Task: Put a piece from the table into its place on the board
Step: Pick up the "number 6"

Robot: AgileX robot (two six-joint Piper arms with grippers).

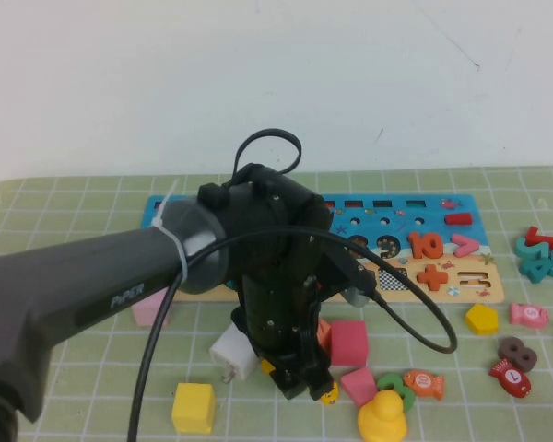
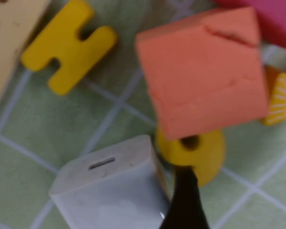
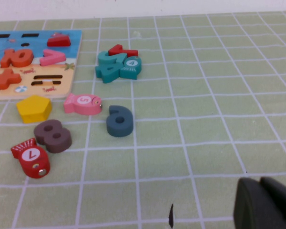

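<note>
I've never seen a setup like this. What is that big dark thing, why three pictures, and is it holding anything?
The dark thing is a robot's left arm; its left hand reaches down among toy pieces near the table's front edge. One picture looks down from above; the other two come from cameras on each wrist. On the green checked table lie a number puzzle board, coloured blocks, fish and digits. The left wrist view shows a small yellow digit tucked between an orange block and a white charger; nothing looks held. The right hand waits apart over bare table.
</note>
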